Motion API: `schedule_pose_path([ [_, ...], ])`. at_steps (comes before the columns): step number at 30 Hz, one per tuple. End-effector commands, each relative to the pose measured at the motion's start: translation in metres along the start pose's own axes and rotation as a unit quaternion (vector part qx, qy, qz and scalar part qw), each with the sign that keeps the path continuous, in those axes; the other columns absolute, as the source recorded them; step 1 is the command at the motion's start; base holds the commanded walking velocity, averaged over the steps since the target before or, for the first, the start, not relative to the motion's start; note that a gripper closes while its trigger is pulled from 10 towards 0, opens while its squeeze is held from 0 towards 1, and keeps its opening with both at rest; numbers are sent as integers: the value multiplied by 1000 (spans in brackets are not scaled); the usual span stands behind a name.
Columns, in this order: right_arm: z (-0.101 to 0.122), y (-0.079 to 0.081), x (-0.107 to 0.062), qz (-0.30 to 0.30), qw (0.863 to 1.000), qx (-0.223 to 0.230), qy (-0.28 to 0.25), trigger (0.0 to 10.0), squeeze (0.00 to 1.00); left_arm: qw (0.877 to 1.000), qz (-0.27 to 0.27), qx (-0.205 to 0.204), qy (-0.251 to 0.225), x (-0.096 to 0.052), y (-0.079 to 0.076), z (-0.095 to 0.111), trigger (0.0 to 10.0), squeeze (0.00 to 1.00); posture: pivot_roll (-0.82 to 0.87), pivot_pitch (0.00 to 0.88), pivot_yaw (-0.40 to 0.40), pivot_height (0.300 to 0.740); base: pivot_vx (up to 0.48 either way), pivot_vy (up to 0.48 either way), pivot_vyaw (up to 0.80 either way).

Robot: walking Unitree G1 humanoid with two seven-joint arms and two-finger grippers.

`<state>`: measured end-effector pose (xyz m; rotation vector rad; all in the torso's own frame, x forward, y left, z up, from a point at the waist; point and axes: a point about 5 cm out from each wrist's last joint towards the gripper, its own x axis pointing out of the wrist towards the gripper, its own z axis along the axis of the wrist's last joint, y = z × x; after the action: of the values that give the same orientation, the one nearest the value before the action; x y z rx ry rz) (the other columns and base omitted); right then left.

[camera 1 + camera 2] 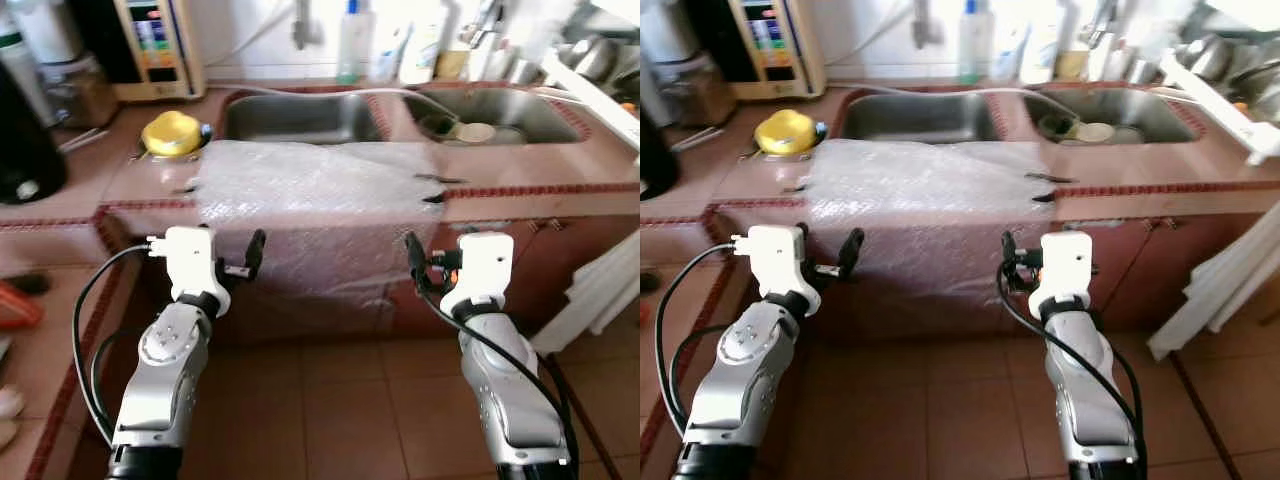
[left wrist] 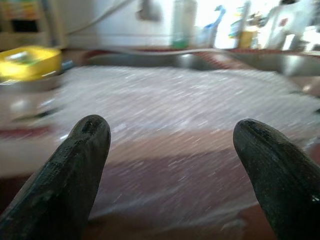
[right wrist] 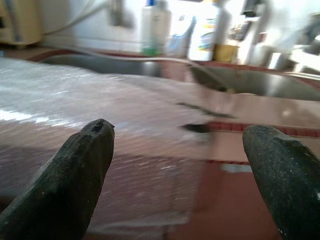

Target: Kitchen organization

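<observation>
Left eye view: bubble wrap (image 1: pixel 310 190) over counter edge (image 1: pixel 520 190)

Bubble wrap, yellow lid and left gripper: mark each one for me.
Bubble wrap (image 1: pixel 310 185): left eye view, on the flat part lying on the counter.
Yellow lid (image 1: pixel 171 132): left eye view, on its top face.
Left gripper (image 2: pixel 170 150): left wrist view, midway between the two spread black fingertips.

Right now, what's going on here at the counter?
The robot stands facing a kitchen counter with a double sink. A sheet of bubble wrap lies on the counter and hangs over its front edge. Both hands are open and empty: the left hand and right hand are raised in front of the hanging wrap, apart from it. A yellow lid sits left of the sink.
</observation>
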<state>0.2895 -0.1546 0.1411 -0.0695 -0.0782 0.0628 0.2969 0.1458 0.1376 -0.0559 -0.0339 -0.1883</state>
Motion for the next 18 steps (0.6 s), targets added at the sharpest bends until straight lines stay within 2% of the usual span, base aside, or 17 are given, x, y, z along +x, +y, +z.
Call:
schedule_pose_path([
  [1,2,1,0,7,1000,14,-5,10000,0,1000,-13,0,0,1,-7,2,10000,0,41,0,16,740,454,0,0],
  [6,5,8,-1,28,999,10,-11,10000,0,1000,-13,0,1,0,-8,1,10000,0,40,0,17,740,452,0,0],
  [9,-2,8,-2,20,1000,3,8,10000,0,1000,-13,-1,3,0,-8,1,10000,0,42,0,15,740,449,0,0],
  [13,-1,9,-5,41,999,22,6,10000,0,1000,-5,4,6,0,-7,0,10000,0,42,0,15,740,428,0,0],
  [18,3,9,-4,49,999,16,-8,10000,0,999,36,13,13,1,0,-2,10000,0,44,0,11,740,0,0,0],
])
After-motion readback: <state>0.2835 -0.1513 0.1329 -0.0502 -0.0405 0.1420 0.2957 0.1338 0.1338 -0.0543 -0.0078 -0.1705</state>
